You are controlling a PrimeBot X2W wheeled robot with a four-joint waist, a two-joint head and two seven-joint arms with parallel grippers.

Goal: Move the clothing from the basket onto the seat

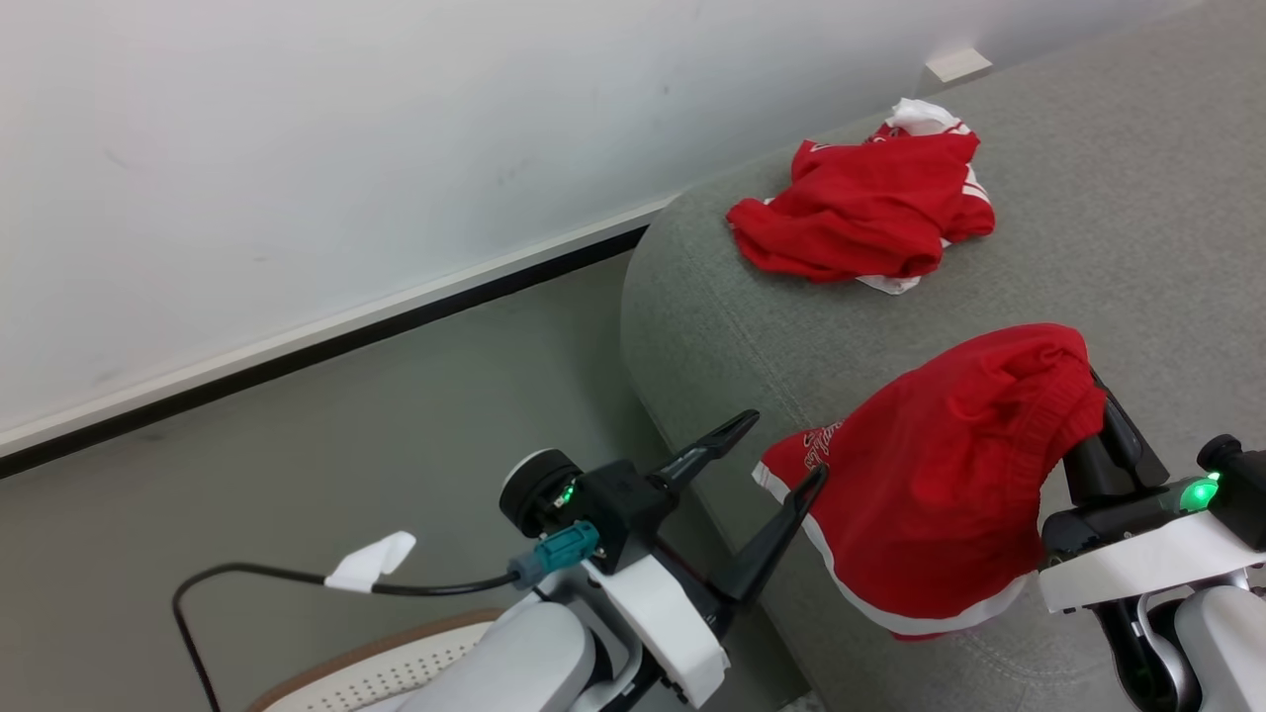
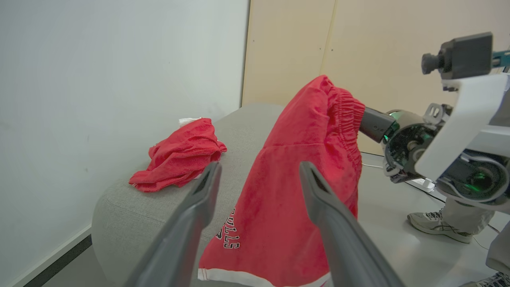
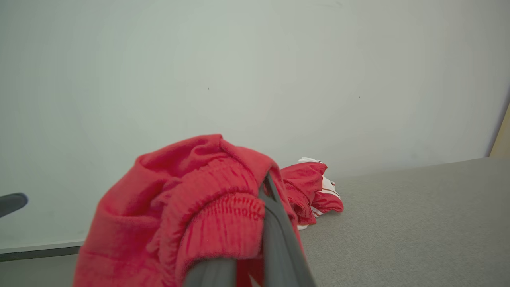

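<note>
Red shorts [image 1: 940, 475] dangling above the rounded edge of the grey sofa [image 1: 1137, 227] | we are pinching their waistband in the right jaws | left jaws gaping empty beside the hem | we are risking a floorward slide if releasing here.

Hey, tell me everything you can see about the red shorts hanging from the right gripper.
The red soft-fabric shorts have a gathered elastic waistband, white trim stripes along the hem and black-and-white lettering near one leg. The right gripper has its jaws shut on the waistband, so they hang bunched above the front edge of the light-grey upholstered sofa. The left gripper, jaws open, sits by the hem.
</note>
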